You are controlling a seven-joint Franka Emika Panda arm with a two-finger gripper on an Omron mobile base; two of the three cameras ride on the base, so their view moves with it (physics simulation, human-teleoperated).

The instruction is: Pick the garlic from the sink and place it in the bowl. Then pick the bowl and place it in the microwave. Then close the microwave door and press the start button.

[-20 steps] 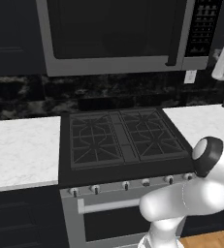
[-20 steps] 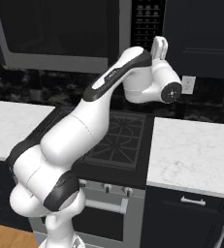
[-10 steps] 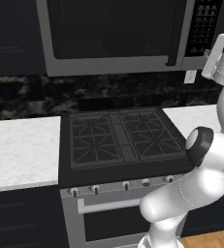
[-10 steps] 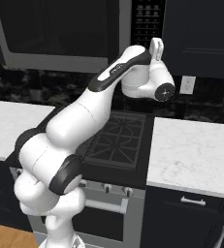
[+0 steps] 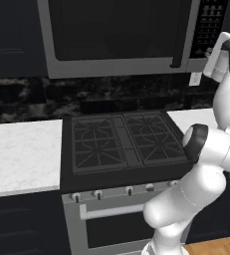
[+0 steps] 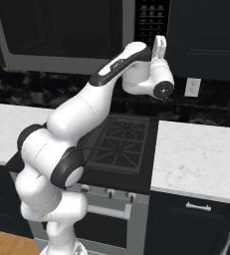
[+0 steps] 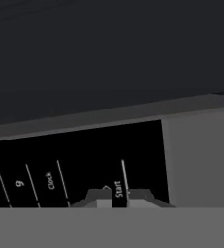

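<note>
The microwave [image 5: 121, 37] is cut off at the top in both base views, so only its lower part shows: a steel frame, a dark window and a black button panel [image 5: 208, 25] at the right. It hangs above the black stove [image 5: 124, 142], between white stone counters [image 5: 19, 154]. The microwave door [image 5: 114, 32] sits flush with the frame, closed, with its black upright handle [image 5: 182, 35] beside the panel. Nothing can be seen through the dark glass.

The gripper [image 6: 159, 47] is raised to the button panel, and its tips are largely hidden behind the white hand in the base views. In the hand view the two fingertips [image 7: 100, 198] rise at the bottom edge with a narrow gap between them, almost closed and holding nothing. The button marked Start [image 7: 117, 189] lies right in that gap, and whether they touch it cannot be told. Labels "Clock", "9" and "6" run leftward, the last clipped by the edge.
</note>
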